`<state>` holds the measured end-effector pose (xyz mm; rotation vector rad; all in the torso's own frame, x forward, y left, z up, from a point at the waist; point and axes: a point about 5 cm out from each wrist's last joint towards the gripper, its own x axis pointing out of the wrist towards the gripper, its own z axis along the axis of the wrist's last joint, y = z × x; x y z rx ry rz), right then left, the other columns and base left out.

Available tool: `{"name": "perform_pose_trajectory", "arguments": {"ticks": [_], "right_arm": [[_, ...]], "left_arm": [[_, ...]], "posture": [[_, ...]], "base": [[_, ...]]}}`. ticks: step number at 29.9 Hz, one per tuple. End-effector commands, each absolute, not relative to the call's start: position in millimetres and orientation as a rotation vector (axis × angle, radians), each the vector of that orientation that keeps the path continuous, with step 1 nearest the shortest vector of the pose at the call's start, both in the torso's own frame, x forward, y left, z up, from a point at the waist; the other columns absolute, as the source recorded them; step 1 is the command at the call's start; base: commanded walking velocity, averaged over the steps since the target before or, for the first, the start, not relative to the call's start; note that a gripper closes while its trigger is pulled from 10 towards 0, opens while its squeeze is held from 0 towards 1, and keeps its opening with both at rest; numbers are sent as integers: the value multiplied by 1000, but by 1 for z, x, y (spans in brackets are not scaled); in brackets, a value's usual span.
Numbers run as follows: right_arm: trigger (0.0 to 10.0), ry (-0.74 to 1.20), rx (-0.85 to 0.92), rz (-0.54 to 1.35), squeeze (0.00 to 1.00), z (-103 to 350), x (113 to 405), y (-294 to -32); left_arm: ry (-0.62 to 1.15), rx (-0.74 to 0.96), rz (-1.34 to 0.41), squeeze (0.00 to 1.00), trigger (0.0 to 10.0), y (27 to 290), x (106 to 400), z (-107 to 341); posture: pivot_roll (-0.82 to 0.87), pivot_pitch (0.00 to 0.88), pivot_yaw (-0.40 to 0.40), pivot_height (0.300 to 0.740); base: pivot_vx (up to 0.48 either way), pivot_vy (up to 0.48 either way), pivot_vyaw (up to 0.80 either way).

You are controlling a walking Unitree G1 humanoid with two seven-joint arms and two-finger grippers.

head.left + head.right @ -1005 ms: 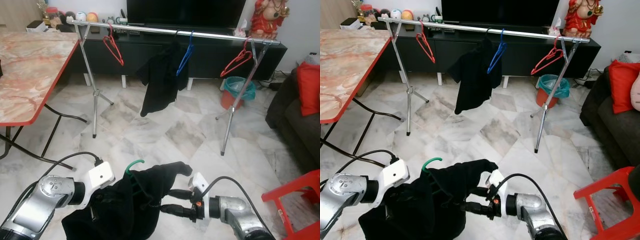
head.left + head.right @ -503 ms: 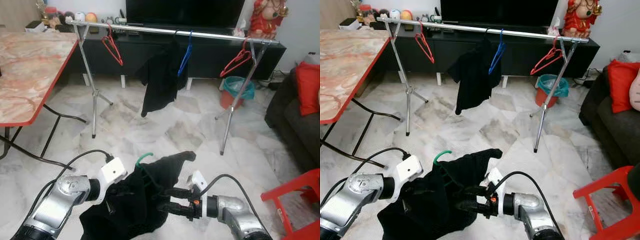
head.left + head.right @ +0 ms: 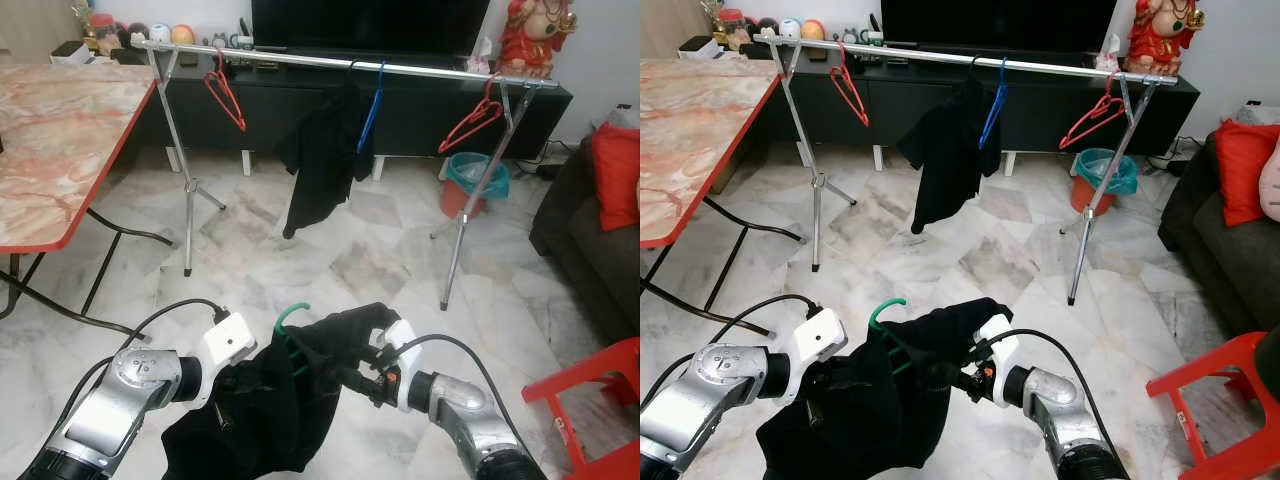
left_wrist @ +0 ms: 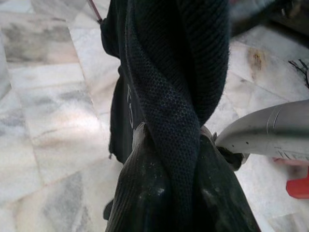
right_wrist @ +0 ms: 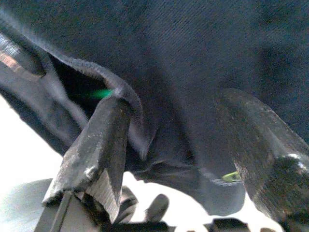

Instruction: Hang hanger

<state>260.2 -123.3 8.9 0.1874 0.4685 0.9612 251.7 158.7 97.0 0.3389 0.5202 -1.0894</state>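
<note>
A black garment (image 3: 285, 400) on a green hanger, whose hook (image 3: 292, 318) sticks up from the cloth, is held low over the marble floor. My left gripper (image 4: 176, 193) is shut on a twisted fold of the garment, its fingers (image 4: 137, 183) buried in cloth. My right gripper (image 3: 362, 362) reaches into the garment from the right. It is open, its fingers (image 5: 101, 150) spread wide with dark cloth between them and a glimpse of green beside one. Ahead stands a silver clothes rack (image 3: 350, 65) with two red hangers (image 3: 228, 95), a blue hanger (image 3: 370, 105) and a hanging black shirt (image 3: 320, 160).
A marble-topped table with a red edge (image 3: 60, 130) stands on the left. A red stool (image 3: 590, 400) and a dark sofa with a red cushion (image 3: 615, 175) are on the right. A teal bin (image 3: 478, 180) sits by the rack's right leg.
My left arm shifted the garment and hanger slightly to the right. My right gripper moved up and left, pushing its open fingers into the cloth near the hanger.
</note>
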Motion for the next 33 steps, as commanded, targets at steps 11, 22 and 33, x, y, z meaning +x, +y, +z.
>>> {"name": "perform_pose_trajectory", "arguments": {"ticks": [11, 22, 33], "right_arm": [[10000, 523, 212, 1029, 0, 0, 246, -130], [10000, 442, 228, 953, 0, 13, 253, -120], [10000, 398, 255, 822, 0, 26, 266, -109]], "left_arm": [[468, 328, -1082, 0, 10000, 150, 259, 104], [457, 311, -1098, 0, 10000, 146, 258, 107], [460, 292, -1124, 0, 10000, 142, 256, 107]], "posture": [[-30, 0, -86, 740], [-26, 0, -91, 740], [-26, 0, -97, 740]], "base": [[0, 0, 0], [0, 0, 0], [0, 0, 0]]}}
